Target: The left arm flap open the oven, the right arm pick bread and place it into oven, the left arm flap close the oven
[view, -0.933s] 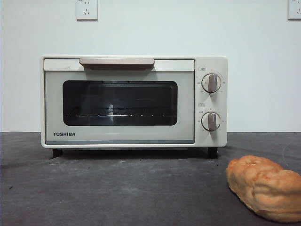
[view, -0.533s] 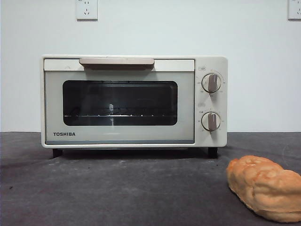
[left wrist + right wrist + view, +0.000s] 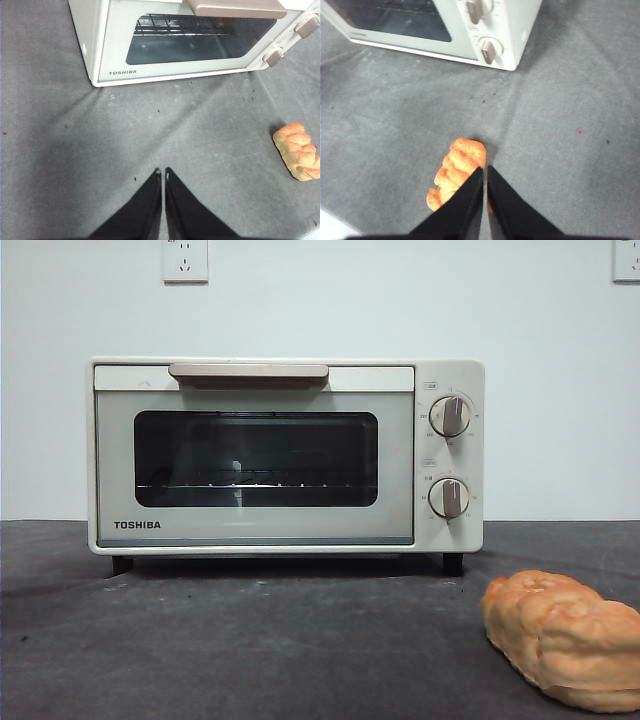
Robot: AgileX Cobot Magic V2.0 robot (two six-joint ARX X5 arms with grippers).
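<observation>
The cream oven (image 3: 285, 455) stands at the back of the grey table, its dark glass door closed and its beige handle (image 3: 248, 373) at the top. The golden bread (image 3: 565, 638) lies on the table in front of the oven's right end. My left gripper (image 3: 163, 173) hovers shut above bare cloth, well in front of the oven (image 3: 190, 40), with the bread (image 3: 299, 151) off to one side. My right gripper (image 3: 484, 170) hangs shut above the bread (image 3: 456, 170), its tips over the loaf's edge and holding nothing. Neither arm shows in the front view.
Two round knobs (image 3: 449, 416) sit on the oven's right panel. A wire rack (image 3: 255, 483) shows behind the glass. Wall sockets (image 3: 184, 259) hang on the white wall behind. Wrinkled grey cloth (image 3: 250, 640) covers the table.
</observation>
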